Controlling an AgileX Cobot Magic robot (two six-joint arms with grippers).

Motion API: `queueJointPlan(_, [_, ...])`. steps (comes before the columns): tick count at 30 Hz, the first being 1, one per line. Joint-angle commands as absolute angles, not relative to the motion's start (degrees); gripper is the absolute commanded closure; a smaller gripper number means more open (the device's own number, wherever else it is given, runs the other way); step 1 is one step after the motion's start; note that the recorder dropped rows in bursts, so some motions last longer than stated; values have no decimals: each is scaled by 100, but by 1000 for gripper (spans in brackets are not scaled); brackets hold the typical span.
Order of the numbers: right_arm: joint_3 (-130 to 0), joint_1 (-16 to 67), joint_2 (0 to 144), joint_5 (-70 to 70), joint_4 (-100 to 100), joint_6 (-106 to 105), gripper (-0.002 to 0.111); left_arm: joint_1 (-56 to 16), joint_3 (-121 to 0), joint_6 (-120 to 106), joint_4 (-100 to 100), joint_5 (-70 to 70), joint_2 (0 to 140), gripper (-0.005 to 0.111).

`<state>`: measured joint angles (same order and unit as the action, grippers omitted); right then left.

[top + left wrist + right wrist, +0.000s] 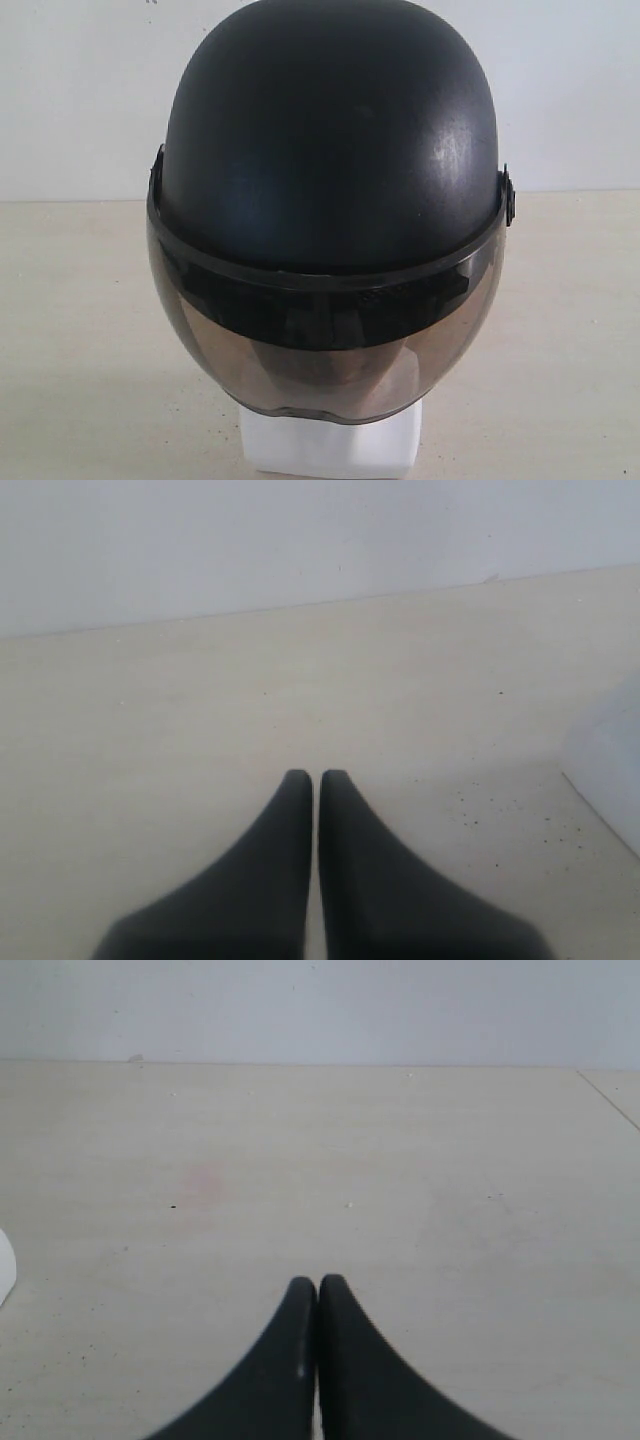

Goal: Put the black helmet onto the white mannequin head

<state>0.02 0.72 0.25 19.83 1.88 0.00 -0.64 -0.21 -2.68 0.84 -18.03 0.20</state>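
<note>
Matte black helmet [330,140] seated over the white mannequin head [330,450], centred in the exterior view and hiding all but the blocky neck base on the table [80,350]. Smoky visor [320,350] lowered across the face; features behind it too dim to read. Level from side to side, as far as visible. Placement judged essentially complete.

Left hand [316,780]: pads pressed together, clamped on nothing, low over bare table. Right hand [317,1285]: likewise closed and empty. Neither in contact with the helmet, neither visible in the exterior view.

Handling notes, by judgement only:
- Treat the shell as rigid and fairly light, with a smooth surface likely to slip between hard pads.
- Take hold at the lower rim or near the side pivots, one hand per side.
- Avoid pinching the visor: thin, flexible, easily scratched.
- Expect a top-heavy assembly, with a wide shell on a narrow base and a risk of toppling under any sideways push.
- For reseating, lift straight up and lower straight down.
</note>
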Motion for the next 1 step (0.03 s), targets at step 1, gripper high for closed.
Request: queueJointPlan(1, [0,55,0,1961,177,0,108,-53,0,-289,44,-1798,0,102])
